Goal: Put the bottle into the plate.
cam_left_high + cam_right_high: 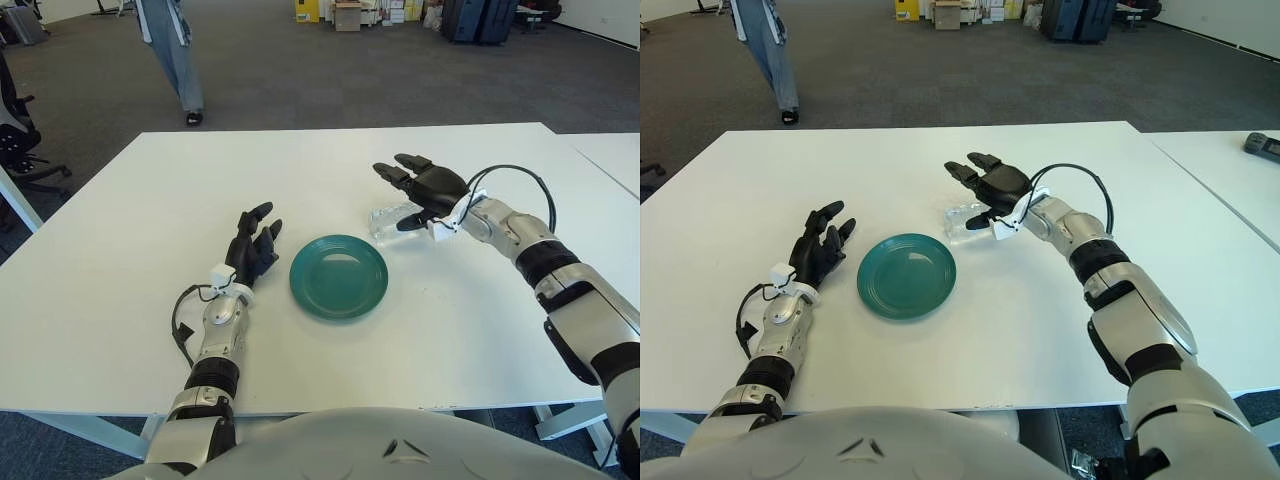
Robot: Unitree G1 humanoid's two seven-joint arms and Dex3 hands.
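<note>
We found the clear plastic water bottle [392,220] lying on its side on the white table [120,250], just off the round dark-green plate [338,276] at about 2 o'clock and not yet inside it. Our right hand [422,190] hovered directly over the bottle with its fingers [392,176] spread and its thumb hanging beside the bottle's near end; it gripped nothing so far. Our left hand [254,245] showed at 9 o'clock of the plate, fingers loosely extended and empty, taking no part. To grasp well, we judged the hand should drop until fingers and thumb straddle the bottle's middle, then close evenly, since a smooth round bottle on its side could roll away if touched on only 1 side.
</note>
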